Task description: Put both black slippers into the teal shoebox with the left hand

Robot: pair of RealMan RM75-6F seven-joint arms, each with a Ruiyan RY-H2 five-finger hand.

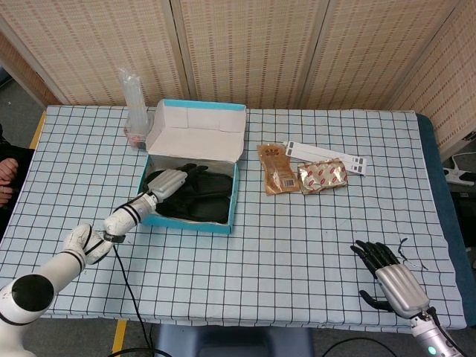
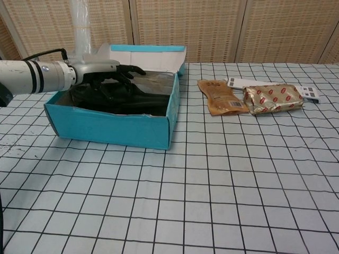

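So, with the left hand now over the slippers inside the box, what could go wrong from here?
The left hand sits low over the black slippers, fingers spread; lifting out, a finger may catch one and drag it up. The arm crosses the teal shoebox wall and could shove the box. The upright lid may get knocked.
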